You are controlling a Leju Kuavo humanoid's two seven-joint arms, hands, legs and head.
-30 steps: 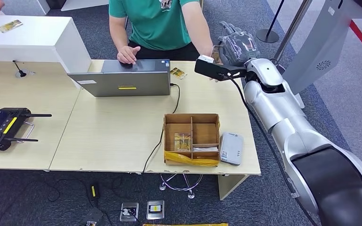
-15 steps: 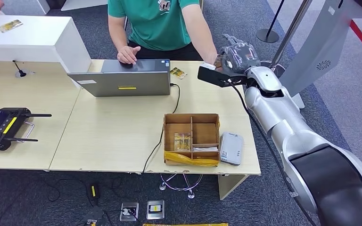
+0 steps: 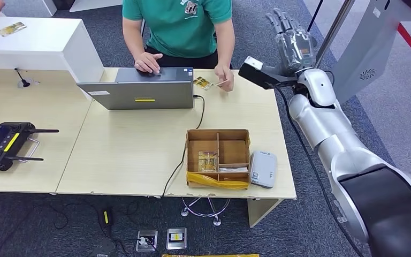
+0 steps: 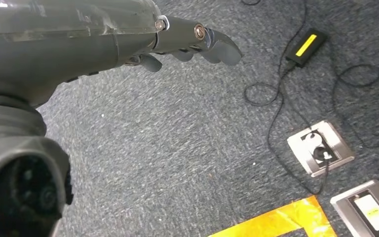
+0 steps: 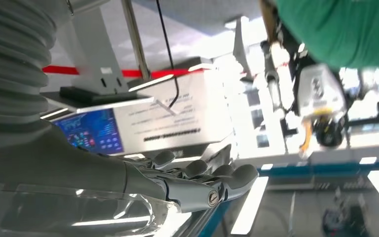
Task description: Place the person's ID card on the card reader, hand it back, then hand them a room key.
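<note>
My right hand is raised beyond the table's far right corner, fingers stretched upward and apart, holding nothing; the right wrist view shows the same bare fingers. The person in a green shirt holds a thin card low over the far table edge. The grey card reader lies at the near right, beside a wooden divided box with key cards in one compartment. My left hand hangs above the carpet, fingers loosely extended and empty.
A grey laptop stands in front of the person, with a small patterned card beside it. A black controller lies at the left. A white box carries another card. Cables and floor sockets lie below the table.
The card left my right hand and is now in the person's hand, lowered to the table. My right hand rose and swung right, empty.
</note>
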